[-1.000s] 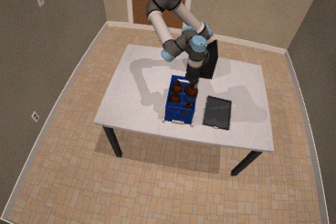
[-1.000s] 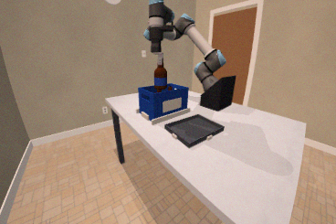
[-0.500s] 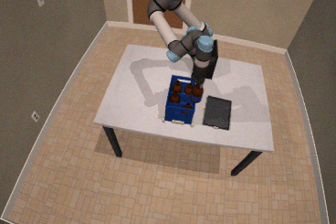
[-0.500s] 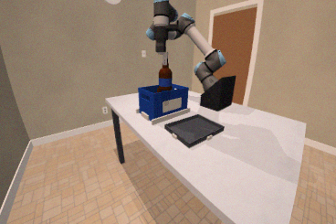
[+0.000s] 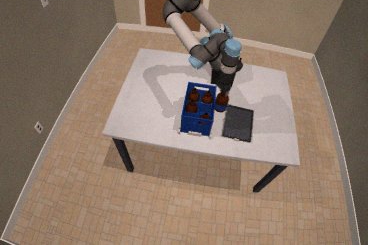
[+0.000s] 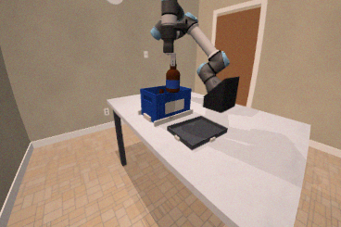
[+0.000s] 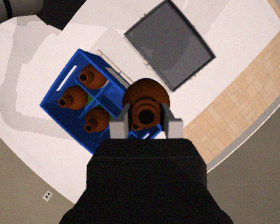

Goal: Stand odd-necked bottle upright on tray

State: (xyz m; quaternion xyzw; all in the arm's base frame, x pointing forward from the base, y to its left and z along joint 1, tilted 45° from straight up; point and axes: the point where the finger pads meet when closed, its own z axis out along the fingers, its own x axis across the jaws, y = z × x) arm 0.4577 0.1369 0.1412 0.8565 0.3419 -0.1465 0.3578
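Observation:
My gripper [image 5: 225, 91] [image 6: 173, 64] [image 7: 146, 112] is shut on the neck of a brown bottle [image 5: 221, 102] [image 6: 172, 79] [image 7: 147, 94] with a blue label. The bottle hangs upright, raised near the tray-side edge of the blue crate [image 5: 196, 127] [image 6: 153, 106] [image 7: 71, 127]. Four other bottles stand in the crate: three show clearly in the wrist view, all brown bottles [image 7: 92, 77] [image 5: 194, 95]; the fourth is mostly hidden there by the held bottle. Neck thickness differences are too small to tell. The dark tray [image 5: 238, 123] [image 6: 196, 131] [image 7: 173, 45] bears nothing.
The crate and tray rest on the white table [image 5: 155, 134] [image 6: 250, 166], side by side with a narrow gap. Pale strips lie along the crate's base. A black block [image 6: 222, 95] stands at the arm's base, behind the tray.

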